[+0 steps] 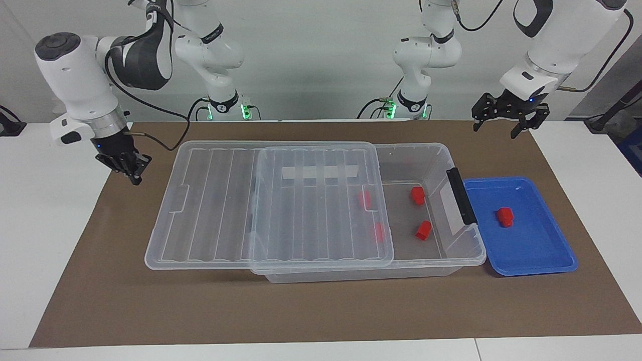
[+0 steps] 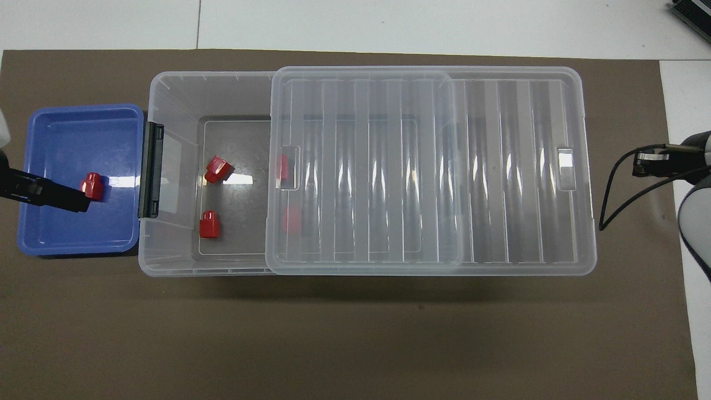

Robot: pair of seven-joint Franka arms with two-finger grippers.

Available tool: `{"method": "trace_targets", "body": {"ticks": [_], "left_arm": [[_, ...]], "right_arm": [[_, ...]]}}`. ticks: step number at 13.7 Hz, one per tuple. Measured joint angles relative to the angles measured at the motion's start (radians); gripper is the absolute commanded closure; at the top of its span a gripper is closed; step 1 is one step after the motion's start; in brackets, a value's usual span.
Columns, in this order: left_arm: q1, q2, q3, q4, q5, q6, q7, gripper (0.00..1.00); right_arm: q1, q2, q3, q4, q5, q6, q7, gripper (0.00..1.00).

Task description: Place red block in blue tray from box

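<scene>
On the brown mat [image 1: 125, 301] that covers the tabletop [image 1: 50, 225] sits the box [image 1: 431, 165], its ribbed lid [image 1: 215, 210] slid toward the right arm's end so that only the part nearest the black latch handle [image 1: 461, 195] stands uncovered. Just beside that handle, at the left arm's end, lies the blue tray [image 1: 546, 255], close against the box's wall.

One red block [image 1: 505, 216] lies in the blue tray, about midway along its floor, apart from the rim. The left tool [image 1: 504, 123] hangs in the air above the mat near the tray's robot-side corner, well clear of the block below; its fingers [image 1: 519, 129] are spread wide and grip nothing. In the overhead view the left tool [image 2: 44, 191] covers part of the tray and ends just beside the block, but the facing view shows it raised well above both.

Four more red blocks lie in the box, away from either tool. Two are in the uncovered part: one [image 1: 418, 195] nearer the robots and one [image 1: 424, 230] farther from them. Two others [image 1: 364, 199] [image 1: 379, 231] show dimly through the edge of the lid.

The right tool [image 1: 131, 168] waits above the mat at the right arm's end of the tabletop, just beside the lid's overhanging edge and not touching it. Its fingers point down, and they are closed; nothing shows between them.
</scene>
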Motion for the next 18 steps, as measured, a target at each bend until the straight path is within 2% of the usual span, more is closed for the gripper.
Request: {"method": "trace_targets", "body": {"ticks": [6,18], "left_arm": [[0.001,0.0,0.008,0.0,0.0,0.0,0.0,0.0],[0.001,0.0,0.008,0.0,0.001,0.0,0.0,0.0]], "right_arm": [[0.01,0.016,0.011,-0.033,0.0,0.019,0.0,1.0],[0.094,0.038,0.012,-0.044,0.0,0.0,0.001,1.0]]}}
